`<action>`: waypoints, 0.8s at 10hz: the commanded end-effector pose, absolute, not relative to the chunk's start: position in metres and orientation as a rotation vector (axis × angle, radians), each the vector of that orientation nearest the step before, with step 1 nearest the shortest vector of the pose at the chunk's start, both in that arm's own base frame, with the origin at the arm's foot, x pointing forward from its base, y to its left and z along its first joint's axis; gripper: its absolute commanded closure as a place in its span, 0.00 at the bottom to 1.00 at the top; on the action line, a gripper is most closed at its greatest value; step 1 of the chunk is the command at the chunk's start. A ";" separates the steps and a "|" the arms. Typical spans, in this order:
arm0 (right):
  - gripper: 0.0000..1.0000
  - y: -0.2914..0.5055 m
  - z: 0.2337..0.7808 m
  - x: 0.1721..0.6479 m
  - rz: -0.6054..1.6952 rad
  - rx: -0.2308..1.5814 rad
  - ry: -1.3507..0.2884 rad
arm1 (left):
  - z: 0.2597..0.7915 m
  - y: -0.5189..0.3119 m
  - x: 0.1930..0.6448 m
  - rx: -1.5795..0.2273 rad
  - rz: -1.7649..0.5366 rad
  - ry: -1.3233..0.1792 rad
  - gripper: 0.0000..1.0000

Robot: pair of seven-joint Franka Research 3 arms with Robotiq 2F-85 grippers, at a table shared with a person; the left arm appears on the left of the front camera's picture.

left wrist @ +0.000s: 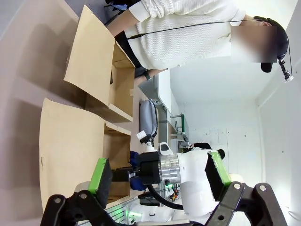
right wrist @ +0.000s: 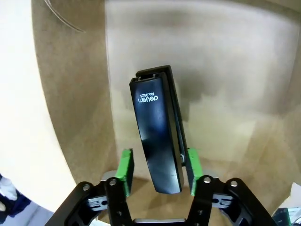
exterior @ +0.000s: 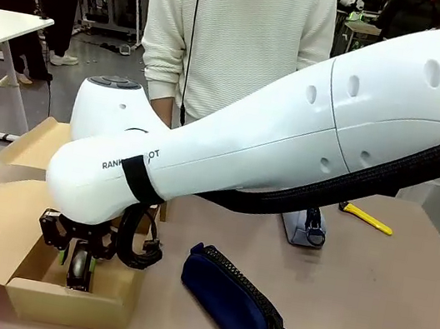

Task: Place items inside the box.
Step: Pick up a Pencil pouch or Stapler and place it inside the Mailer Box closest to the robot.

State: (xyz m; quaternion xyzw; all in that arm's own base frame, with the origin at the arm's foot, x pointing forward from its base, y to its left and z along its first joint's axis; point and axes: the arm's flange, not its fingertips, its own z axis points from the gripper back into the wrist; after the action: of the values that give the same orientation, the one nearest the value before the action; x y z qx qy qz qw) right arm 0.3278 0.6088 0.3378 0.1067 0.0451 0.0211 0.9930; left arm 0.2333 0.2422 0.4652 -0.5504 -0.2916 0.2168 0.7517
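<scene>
Right gripper (right wrist: 157,165), reaching down into the open cardboard box (exterior: 69,306) at the left of the surface (exterior: 398,312), stands released astride the small black stapler (right wrist: 157,127), which lies lengthwise along the box floor. A clear gap separates one green pad (right wrist: 125,169) from the stapler's side, and the other pad lies just beside it. Left gripper (left wrist: 159,172) is spread wide with nothing between its pads, while the navy blue pouch (exterior: 235,302) lies on the surface just right of the box and the light grey pouch (exterior: 304,227) sits farther back, partly hidden by the right arm (exterior: 309,137).
</scene>
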 end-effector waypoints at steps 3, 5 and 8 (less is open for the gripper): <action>0.00 0.609 0.343 0.326 -0.004 0.219 0.048 | 0.466 0.241 0.234 -1.218 0.457 -0.662 0.00; 0.00 0.605 0.344 0.326 -0.013 0.231 0.043 | 0.466 0.241 0.234 -1.218 0.457 -0.662 0.00; 0.00 0.584 0.370 0.316 0.006 0.279 0.002 | 0.466 0.241 0.234 -1.218 0.457 -0.662 0.00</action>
State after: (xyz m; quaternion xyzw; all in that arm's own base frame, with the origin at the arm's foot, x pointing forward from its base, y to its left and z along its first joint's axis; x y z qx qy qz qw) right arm 0.3297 0.6037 0.3585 0.1282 0.0229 0.0136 0.9914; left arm 0.2333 0.2422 0.4652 -0.5504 -0.2915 0.2167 0.7517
